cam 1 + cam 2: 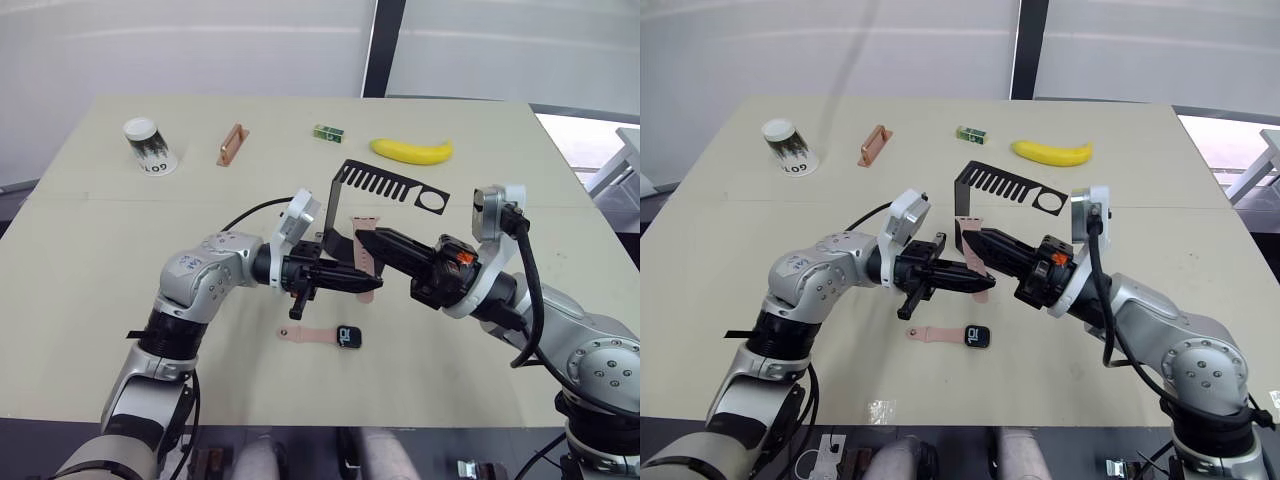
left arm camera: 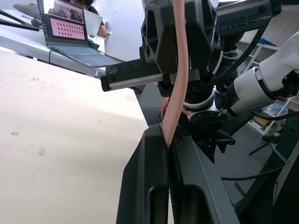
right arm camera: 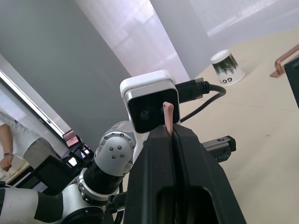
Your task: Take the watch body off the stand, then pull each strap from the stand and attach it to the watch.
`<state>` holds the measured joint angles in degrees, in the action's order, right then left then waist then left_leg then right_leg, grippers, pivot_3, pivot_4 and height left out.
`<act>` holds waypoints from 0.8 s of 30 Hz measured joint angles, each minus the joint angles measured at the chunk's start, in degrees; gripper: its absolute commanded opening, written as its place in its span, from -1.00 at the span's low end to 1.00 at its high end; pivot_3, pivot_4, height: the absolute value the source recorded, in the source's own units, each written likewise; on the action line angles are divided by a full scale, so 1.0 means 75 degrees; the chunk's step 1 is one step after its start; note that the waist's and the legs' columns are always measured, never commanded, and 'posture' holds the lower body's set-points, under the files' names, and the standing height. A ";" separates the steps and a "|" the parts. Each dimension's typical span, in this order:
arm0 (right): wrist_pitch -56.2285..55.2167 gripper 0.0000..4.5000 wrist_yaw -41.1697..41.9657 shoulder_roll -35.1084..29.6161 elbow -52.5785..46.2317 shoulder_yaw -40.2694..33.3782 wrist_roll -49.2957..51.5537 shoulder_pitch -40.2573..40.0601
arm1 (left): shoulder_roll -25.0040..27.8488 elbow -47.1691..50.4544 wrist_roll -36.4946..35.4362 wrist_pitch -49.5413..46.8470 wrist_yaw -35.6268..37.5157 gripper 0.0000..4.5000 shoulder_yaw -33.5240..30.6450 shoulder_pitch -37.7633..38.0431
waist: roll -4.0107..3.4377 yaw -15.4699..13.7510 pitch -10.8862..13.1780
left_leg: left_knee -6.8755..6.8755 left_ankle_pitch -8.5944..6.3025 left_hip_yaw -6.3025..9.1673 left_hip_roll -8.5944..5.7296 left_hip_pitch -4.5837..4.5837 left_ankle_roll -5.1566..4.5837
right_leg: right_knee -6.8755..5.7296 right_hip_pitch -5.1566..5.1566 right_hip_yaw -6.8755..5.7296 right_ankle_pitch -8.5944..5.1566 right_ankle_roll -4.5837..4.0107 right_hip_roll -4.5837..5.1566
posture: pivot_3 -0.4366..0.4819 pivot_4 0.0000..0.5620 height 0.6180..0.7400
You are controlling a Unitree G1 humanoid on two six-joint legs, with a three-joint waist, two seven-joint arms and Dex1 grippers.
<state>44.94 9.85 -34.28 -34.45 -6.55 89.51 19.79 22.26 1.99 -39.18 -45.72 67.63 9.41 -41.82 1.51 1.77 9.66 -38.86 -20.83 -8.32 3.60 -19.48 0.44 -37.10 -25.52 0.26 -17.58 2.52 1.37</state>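
Grippers meet above the middle of the table [image 1: 90, 250], each clamped on the same salmon-pink strap [image 1: 367, 262]. The left gripper [image 1: 362, 286] has its two black fingers pressed together on the strap's lower end, and the left wrist view shows the band rising out from between those fingers [image 2: 154, 154]. The right gripper [image 1: 362, 238] pinches the upper end, a short tip of strap poking out past its closed fingers [image 3: 159, 140] in the right wrist view. The strap hangs in the air between them, just in front of the black stand [image 1: 385, 182]. The watch body [image 1: 349, 337] lies flat on the table nearer the robot, with the other strap [image 1: 306, 334] joined to its left side.
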 measured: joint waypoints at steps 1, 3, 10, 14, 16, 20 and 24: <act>0.0000 -0.99 0.0000 0.0000 0.0000 0.0000 0.0000 0.0000 | 0.0000 0.0000 0.0000 0.0000 0.0000 -1.00 0.0000 0.0000 | 0.0000 0.0000 0.0000 | 0.0000 0.0000 0.0000 0.0000 0.0000 0.0000 | 0.0000 0.0000 0.0000 0.0000 0.0000 0.0000 | -0.05 -0.47 1.00; 0.0000 -0.99 0.0000 0.0000 0.0000 0.0000 -0.0001 -0.0002 | 0.0000 0.0000 0.0000 0.0000 -0.0001 -1.00 0.0000 0.0000 | 0.0000 0.0000 0.0000 | 0.0000 0.0000 0.0000 0.0000 0.0000 0.0000 | 0.0000 0.0000 0.0000 0.0000 0.0000 0.0000 | -0.05 -0.47 1.00; 0.0013 -1.00 0.0044 -0.0256 -0.0044 -0.0019 -0.0064 -0.0059 | 0.0360 0.0092 0.0003 -0.0143 0.0094 -0.40 0.0007 0.0016 | -0.0001 0.0011 0.0001 | 0.0003 0.0000 0.0000 0.0000 0.0001 0.0000 | 0.0000 -0.0001 0.0000 0.0000 0.0000 0.0000 | -0.05 -0.47 1.00; 0.0149 -1.00 0.0445 -0.1082 -0.0292 -0.0269 -0.0079 -0.0243 | 0.1222 0.0324 0.0182 0.0100 0.0494 0.52 0.0011 0.0196 | -0.0003 0.0005 0.0002 | 0.0015 0.0000 0.0000 0.0001 0.0002 0.0000 | 0.0010 -0.0002 -0.0001 0.0000 0.0000 0.0000 | -0.05 -0.47 1.00; 0.0219 -1.00 0.0709 -0.1448 -0.0411 -0.0430 -0.0186 -0.0461 | 0.1543 0.0396 0.0399 0.0374 0.0653 0.93 0.0061 0.0394 | -0.0003 -0.0007 0.0002 | 0.0026 0.0000 0.0000 0.0001 0.0002 0.0000 | 0.0020 -0.0001 -0.0001 0.0000 0.0000 0.0001 | -0.05 -0.47 1.00; 0.0197 -1.00 0.1799 -0.2347 -0.1153 -0.0538 -0.1451 -0.1314 | 0.1857 0.0634 0.1503 0.1567 0.0656 0.97 0.0643 0.1104 | -0.0003 -0.0032 0.0001 | 0.0066 0.0002 -0.0001 -0.0003 0.0004 -0.0003 | 0.0051 0.0000 -0.0002 0.0000 0.0003 0.0003 | -0.05 -0.47 1.00; 0.0010 -1.00 0.2965 -0.2994 -0.1750 -0.0656 -0.2670 -0.2437 | 0.1751 0.0624 0.2455 0.2515 0.0359 0.97 0.1213 0.1616 | 0.0000 -0.0061 0.0003 | 0.0083 0.0003 0.0002 -0.0004 -0.0005 -0.0007 | 0.0079 0.0000 -0.0008 0.0002 0.0010 0.0003 | -0.05 -0.47 1.00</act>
<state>45.01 32.09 -56.74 -47.57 -11.46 69.48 1.51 35.39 6.67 -20.77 -26.86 70.33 18.51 -29.70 1.51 1.31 9.68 -38.24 -20.80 -8.30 3.56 -19.52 0.39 -36.51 -25.52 0.20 -17.57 2.59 1.39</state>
